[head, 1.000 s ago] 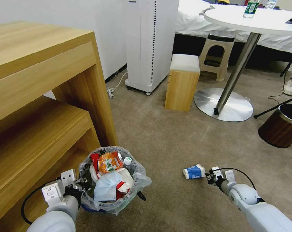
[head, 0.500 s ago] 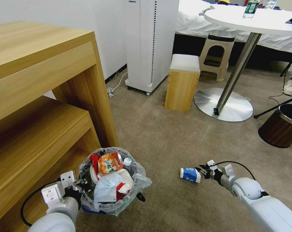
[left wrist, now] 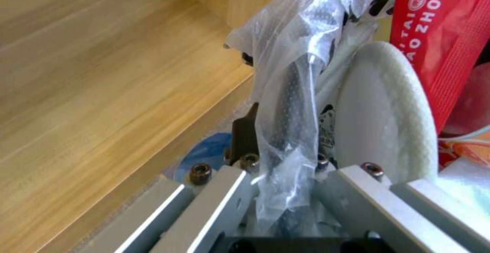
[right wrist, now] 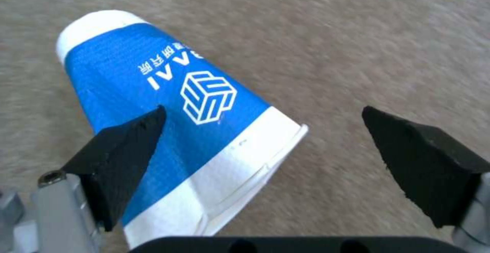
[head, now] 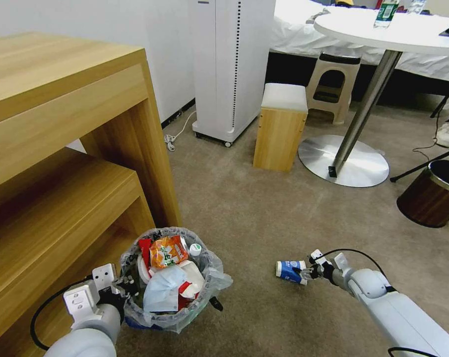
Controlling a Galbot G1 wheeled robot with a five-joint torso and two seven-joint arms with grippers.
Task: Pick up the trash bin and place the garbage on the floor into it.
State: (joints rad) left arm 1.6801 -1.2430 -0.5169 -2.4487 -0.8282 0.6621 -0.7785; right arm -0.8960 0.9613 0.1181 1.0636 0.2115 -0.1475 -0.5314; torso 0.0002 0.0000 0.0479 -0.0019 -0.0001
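Right claw (right wrist: 263, 126), fingers spread, reaches low over the floor (head: 264, 213) with the blue-white cup (head: 289, 271) lying on its side partly between the fingertips, its open rim toward the wrist. Left claw (left wrist: 283, 168), pressed together on the bag-lined rim of the trash bin (head: 170, 317), holds it beside the wooden shelf unit (head: 60, 163). Bin contents: a white slipper (left wrist: 383, 111), red wrappers (left wrist: 439, 27), pale-blue tissue (head: 162, 290).

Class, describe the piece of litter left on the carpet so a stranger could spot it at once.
Start at the tan carpet, right of the full bag-lined trash bin. There the blue-and-white paper cup lies on its side between the right gripper's open jaws, marked by a white cube logo.
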